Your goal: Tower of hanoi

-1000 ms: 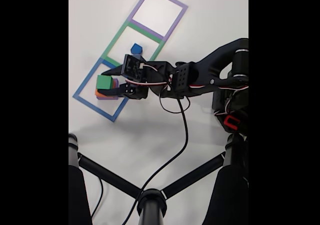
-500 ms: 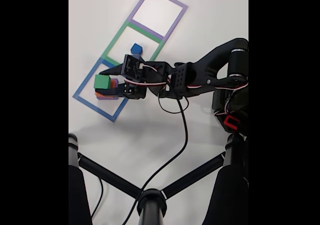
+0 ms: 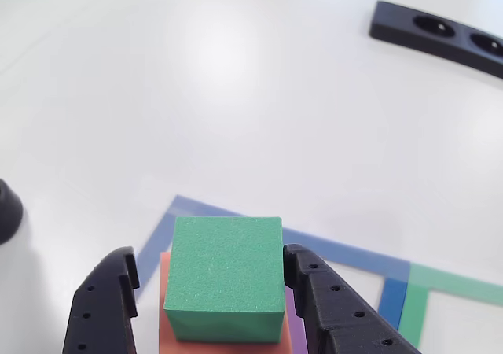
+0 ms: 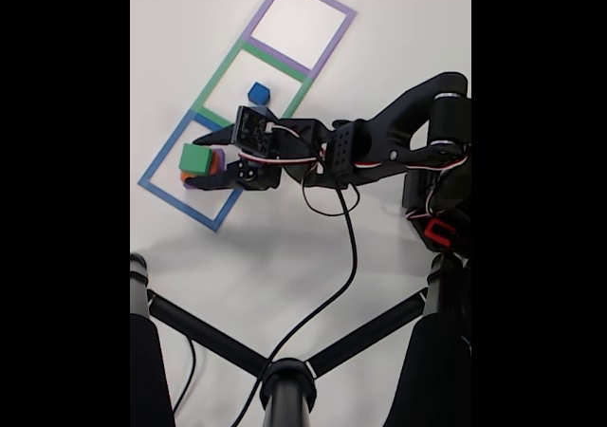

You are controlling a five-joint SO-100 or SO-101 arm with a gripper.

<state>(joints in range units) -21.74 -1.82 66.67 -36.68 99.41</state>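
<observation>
The tower of hanoi stack sits inside the blue tape square [image 4: 171, 185]. A green block [image 3: 225, 278] [image 4: 194, 157] rests on the salmon-orange block [image 3: 163, 307] [image 4: 185, 174], with the purple block [image 3: 294, 322] [image 4: 204, 183] beneath. My gripper [image 3: 208, 253] [image 4: 204, 158] straddles the green block and is open. In the other view the right finger [image 3: 322, 299] touches the block's side, while the left finger [image 3: 106, 303] stands off with a visible gap. The small blue cube [image 4: 258, 92] lies apart in the green tape square.
A black bar with round holes [image 3: 440, 31] lies at the far right of the white table. The purple tape square [image 4: 302, 24] holds nothing. A black stand with a cable [image 4: 285, 380] crosses the lower fixed view. A dark round object [image 3: 8, 208] sits at the left edge.
The gripper and the green block between its fingers have shifted only slightly over the stack. The blue cube has not moved.
</observation>
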